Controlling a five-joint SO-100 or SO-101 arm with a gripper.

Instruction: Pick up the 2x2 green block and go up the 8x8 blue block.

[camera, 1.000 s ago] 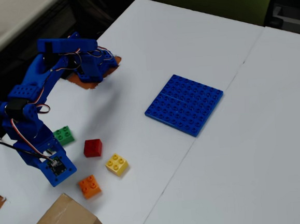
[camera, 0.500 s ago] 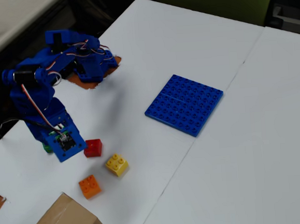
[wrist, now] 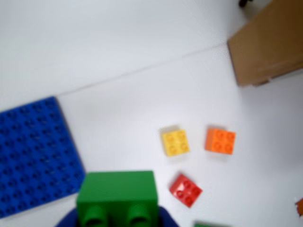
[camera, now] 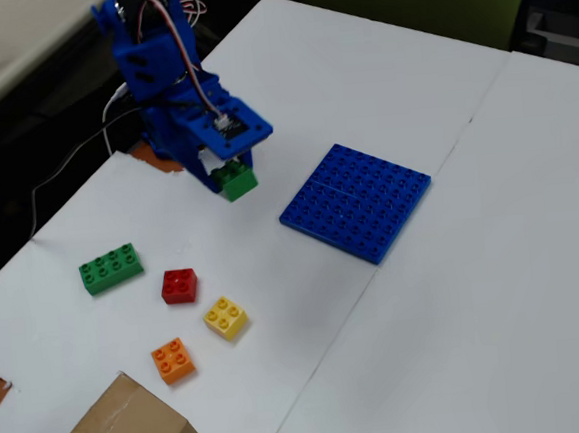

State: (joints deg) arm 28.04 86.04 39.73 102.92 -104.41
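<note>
My gripper (camera: 232, 177) is shut on the 2x2 green block (camera: 237, 179) and holds it in the air above the white table. In the fixed view it hangs left of the 8x8 blue block (camera: 357, 201), which lies flat on the table. The wrist view shows the green block (wrist: 117, 193) close up at the bottom edge, studs towards the camera, with the gripper (wrist: 117, 215) mostly hidden behind it. There the blue baseplate (wrist: 33, 156) fills the left side.
A longer green brick (camera: 111, 268), a red brick (camera: 179, 285), a yellow brick (camera: 225, 318) and an orange brick (camera: 172, 360) lie at the front left. A cardboard box (camera: 121, 430) stands at the bottom edge. A seam (camera: 391, 229) crosses the table.
The arm has risen from the bricks at the left and swung up and right toward the baseplate, carrying the small green block. The longer green brick now shows uncovered.
</note>
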